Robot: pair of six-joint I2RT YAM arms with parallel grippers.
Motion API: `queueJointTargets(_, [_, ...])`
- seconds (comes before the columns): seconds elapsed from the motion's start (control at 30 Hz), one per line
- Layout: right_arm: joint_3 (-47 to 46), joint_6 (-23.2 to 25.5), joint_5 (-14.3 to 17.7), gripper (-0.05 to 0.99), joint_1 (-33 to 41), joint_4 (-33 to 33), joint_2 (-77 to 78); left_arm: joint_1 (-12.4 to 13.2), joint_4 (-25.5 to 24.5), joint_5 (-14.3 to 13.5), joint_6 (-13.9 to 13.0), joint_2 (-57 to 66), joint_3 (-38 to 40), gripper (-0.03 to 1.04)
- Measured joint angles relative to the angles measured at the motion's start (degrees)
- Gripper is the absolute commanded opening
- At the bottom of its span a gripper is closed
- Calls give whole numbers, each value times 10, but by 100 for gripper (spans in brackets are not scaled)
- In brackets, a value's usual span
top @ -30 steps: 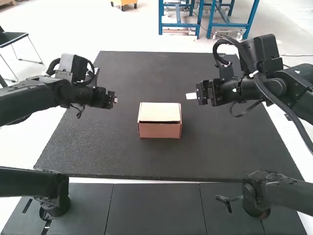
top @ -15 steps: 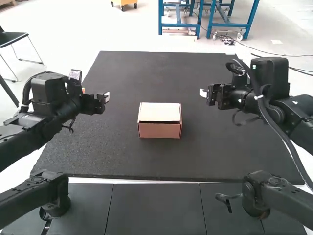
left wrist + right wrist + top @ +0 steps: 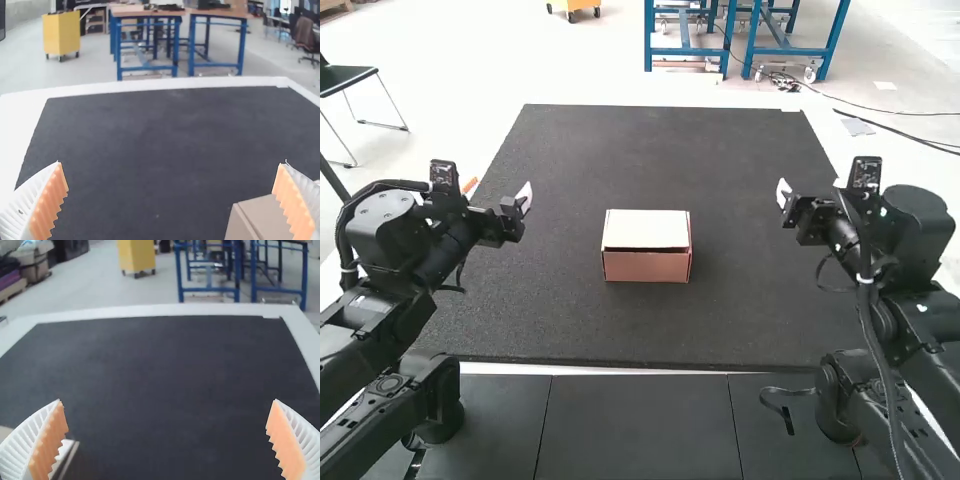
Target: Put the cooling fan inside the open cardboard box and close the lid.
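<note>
A small cardboard box (image 3: 647, 245) stands in the middle of the black mat (image 3: 650, 150) with its lid flat on top. In the left wrist view one corner of the box (image 3: 256, 220) shows beside a finger. My left gripper (image 3: 497, 192) hangs open over the mat's left edge, well left of the box, and its ribbed white fingers with orange pads (image 3: 49, 199) stand wide apart around nothing. My right gripper (image 3: 798, 205) is open near the mat's right side, well right of the box, and its fingers (image 3: 286, 443) are also wide apart and empty.
White floor borders the mat on all sides. Dark base plates (image 3: 640, 425) lie along the near edge between the two arm bases. Bare mat surrounds the box on every side.
Both arms have drawn back from the box, the left one leftward and the right one rightward, toward their bases. The box has not moved.
</note>
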State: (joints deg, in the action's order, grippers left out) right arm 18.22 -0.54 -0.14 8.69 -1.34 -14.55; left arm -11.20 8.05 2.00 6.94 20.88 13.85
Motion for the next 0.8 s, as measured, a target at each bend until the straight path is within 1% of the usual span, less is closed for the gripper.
queueJointTargets(0.1, [-13,-8,0,90,-12,44,34,0,31,8,0,-26,-18,97])
queueJointTargets(0.23, [-19,-12,0,89,-14,108,41,0,64,16,3,-76,-66,97])
queueJointTargets(0.3, [-37,-13,0,89,-15,145,41,0,68,20,7,-104,-84,97])
queueJointTargets(0.4, [-76,-17,-6,89,-18,176,42,0,63,25,13,-145,-94,97])
queueJointTargets(0.53, [-125,-17,-25,89,-25,189,48,0,48,36,19,-188,-97,97])
queueJointTargets(0.67, [-166,-14,-48,89,-35,203,105,0,43,49,33,-203,-108,97])
queueJointTargets(0.8, [-180,0,-70,90,-45,194,141,0,41,54,46,-203,-123,97])
